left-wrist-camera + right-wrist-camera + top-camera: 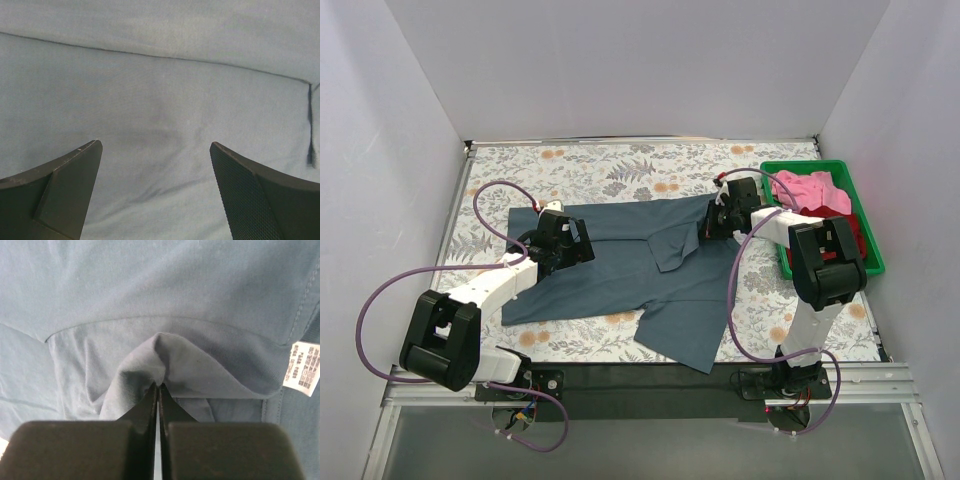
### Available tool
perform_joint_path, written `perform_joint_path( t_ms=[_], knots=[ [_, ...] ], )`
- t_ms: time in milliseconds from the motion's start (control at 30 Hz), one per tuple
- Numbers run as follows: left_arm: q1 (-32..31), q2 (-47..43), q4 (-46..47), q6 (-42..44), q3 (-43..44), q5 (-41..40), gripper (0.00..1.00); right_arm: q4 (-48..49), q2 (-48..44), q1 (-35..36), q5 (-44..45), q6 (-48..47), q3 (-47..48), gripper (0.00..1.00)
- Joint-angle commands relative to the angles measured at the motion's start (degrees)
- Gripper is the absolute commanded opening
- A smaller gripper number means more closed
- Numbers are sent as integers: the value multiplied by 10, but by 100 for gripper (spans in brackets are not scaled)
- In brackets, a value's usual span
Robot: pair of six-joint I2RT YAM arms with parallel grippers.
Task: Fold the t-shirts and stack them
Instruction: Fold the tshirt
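The slate blue-grey t-shirt [640, 270] lies spread on the flowered table, one flap folded in near its middle. My right gripper [713, 225] is at the shirt's right upper part, shut on a raised pinch of its cloth [150, 360], which peaks at the closed fingertips [158, 386]. My left gripper [563, 240] hovers low over the shirt's left part, jaws wide open, with only flat cloth [160, 100] between the fingers [75, 170]. The pink t-shirt [807, 190] and the dark red t-shirt [830, 213] lie crumpled in the bin.
A green plastic bin [820, 165] stands at the table's right edge, just behind the right arm. A white care label [305, 365] shows on the shirt in the right wrist view. White walls enclose the table on three sides.
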Motion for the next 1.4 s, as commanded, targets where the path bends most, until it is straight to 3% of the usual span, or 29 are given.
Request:
perform_joint_path(
  t_ms=[0, 567, 1167, 1367],
  knots=[
    [0, -4, 1, 5, 16, 0, 83, -20, -29, -1, 5, -7, 10, 1],
    [0, -5, -4, 6, 19, -3, 83, -270, -133, -41, 47, -57, -7, 1],
    [-1, -1, -10, 4, 22, -18, 83, -323, -149, -63, 106, -63, -18, 1],
    [1, 1, -17, -6, 27, -47, 83, -342, -136, -62, 100, -69, -8, 20]
  ],
)
